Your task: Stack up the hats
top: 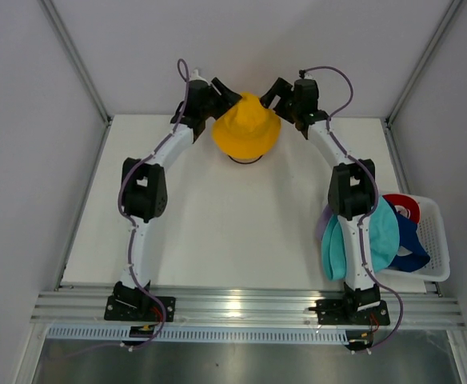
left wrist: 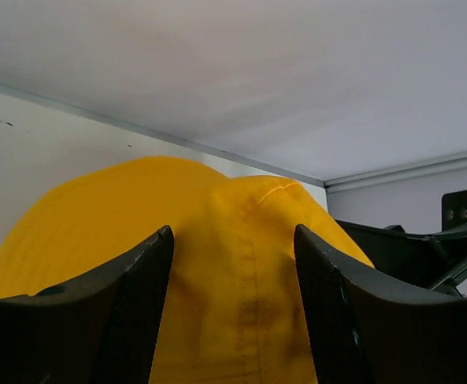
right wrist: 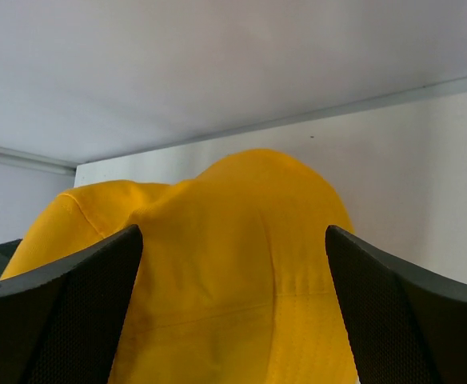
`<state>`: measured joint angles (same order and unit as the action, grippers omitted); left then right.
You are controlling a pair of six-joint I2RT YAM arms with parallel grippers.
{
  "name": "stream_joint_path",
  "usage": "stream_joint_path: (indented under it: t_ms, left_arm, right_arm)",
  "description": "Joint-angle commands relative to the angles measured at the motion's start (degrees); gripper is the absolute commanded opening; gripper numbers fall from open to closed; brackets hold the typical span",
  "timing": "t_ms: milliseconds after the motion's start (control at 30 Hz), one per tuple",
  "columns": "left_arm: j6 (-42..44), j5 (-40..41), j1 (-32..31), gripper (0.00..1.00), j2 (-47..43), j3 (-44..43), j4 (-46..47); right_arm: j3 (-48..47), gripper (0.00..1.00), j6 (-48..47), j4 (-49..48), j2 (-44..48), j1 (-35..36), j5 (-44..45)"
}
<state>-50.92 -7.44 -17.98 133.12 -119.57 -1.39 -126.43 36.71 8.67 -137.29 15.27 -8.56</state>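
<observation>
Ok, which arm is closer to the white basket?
Right. The right arm rises right beside the white basket, in front of the teal hat draped over its edge. The left arm stands across the table, well apart from it.

The yellow hat (left wrist: 97, 216) fills the lower middle of the view, its crown bulging up between the two dark fingers (left wrist: 137, 288) of the left tool (left wrist: 233, 240). The fingers stand apart on either side of a stitched seam. Behind the hat are a pale wall (left wrist: 217, 64) and a thin metal rail (left wrist: 137, 128), with dark machine parts (left wrist: 433, 248) at the right
</observation>
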Motion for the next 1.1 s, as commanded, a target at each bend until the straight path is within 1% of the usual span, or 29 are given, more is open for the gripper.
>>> stream_joint_path:
  t_ms: [0, 100, 233, 300, 400, 433, 467, 500, 533, 567, 600, 633, 667, 700, 767, 800, 867, 900, 933, 1000, 1067]
  left_arm:
    - [1.26, -2.66, -1.53, 0.64, -3.47, 3.53, -0.46]
    - [2.13, -3.46, -2.59, 0.61, -5.76, 8.46, -1.42]
    - [1.17, -3.54, -4.43, 0.6, -12.07, 17.5, -1.33]
    - [1.0, -2.85, -5.66, 0.58, -14.37, 19.1, -3.52]
    - [0.56, -1.0, -6.89, 0.58, -20.16, 25.42, -3.63]
    - [0.29, -0.3, -7.07, 0.58, -21.92, 29.18, -3.1]
    - [0.29, 0.14, -7.42, 0.58, -25.51, 31.13, -2.14]
    - [0.03, 1.28, -7.6, 0.58, -27.37, 37.07, -1.17]
    - [-0.15, 1.46, -7.69, 0.58, -29.21, 39.04, 0.58]
    - [-0.24, 1.81, -7.86, 0.58, -30.97, 40.71, 1.03]
    - [-0.41, 2.69, -8.04, 0.58, -34.47, 45.69, 1.04]
    - [-0.41, 3.48, -8.21, 0.57, -36.25, 47.22, 2.86]
    - [-0.15, 4.27, -9.0, 0.57, -37.92, 48.71, 2.88]
    - [0.55, 5.06, -9.53, 0.57, -41.15, 51.34, 2.71]
    - [1.43, 9.27, -11.89, 0.57, -44.42, 55.04, 0.35]
    - [2.22, 11.99, -12.86, 0.57, -47.48, 57.06, -0.62]
    - [1.7, 14.9, -15.94, 0.57, -50.57, 59.96, -3.26]
    - [1.17, 16.13, -16.82, 0.57, -52.07, 61.02, -3.97]
    - [0.47, 18.06, -18.22, 0.57, -55.04, 64.6, -4.67]
    - [-1.37, 19.74, -19.2, 0.57, -57.96, 66.82, -5.81]
    - [-2.25, 20.97, -19.55, 0.57, -61.74, 70.77, -6.34]
  right_arm:
    - [0.65, 1.0, 0.03, -1.29, 1.14, 1.69, -2.69]
    - [3.55, 1.0, 0.2, 0.38, 3.51, 2.22, -1.91]
    - [7.33, 0.99, 0.99, 2.75, 6.24, 2.84, -1.28]
    - [7.95, 0.99, 0.74, 5.29, 7.04, 3.28, -1.46]
    - [10.32, 0.98, -0.49, 8.46, 9.49, 4.33, -1.2]
    - [13.29, 0.98, -1.28, 8.73, 11.94, 5.03, -0.59]
    - [15.32, 0.99, -1.64, 8.48, 13.35, 5.38, -0.24]
    - [17.69, 0.99, -1.55, 7.25, 15.2, 5.65, 0.12]
    - [20.23, 0.99, -1.03, 6.46, 16.87, 5.82, 0.47]
    - [25.74, 0.99, -0.59, 5.32, 20.8, 6.17, 0.65]
    - [28.58, 0.99, -0.06, 4.35, 22.84, 6.35, 0.82]
    - [31.39, 0.99, 0.99, 2.17, 24.86, 6.53, 1.0]
    - [36.38, 0.99, 1.52, 1.36, 26.88, 7.05, 1.09]
    - [38.69, 0.99, 2.05, 0.31, 30.38, 7.49, 1.87]
    - [44.66, 0.99, 2.49, -0.23, 33.66, 9.68, 2.84]
    - [46.26, 0.99, 2.49, 0.12, 36.37, 10.65, 4.76]
    - [49.25, 1.0, 3.19, 0.74, 39.02, 13.63, 7.05]
    - [52.31, 0.99, 3.54, 0.83, 41.64, 14.61, 8.54]
    - [53.82, 1.0, 3.89, 0.74, 42.8, 15.49, 10.04]
    - [57.07, 1.0, 5.21, 1.7, 46.04, 17.15, 12.58]
    - [57.96, 1.0, 5.3, 2.75, 47.64, 17.78, 13.65]
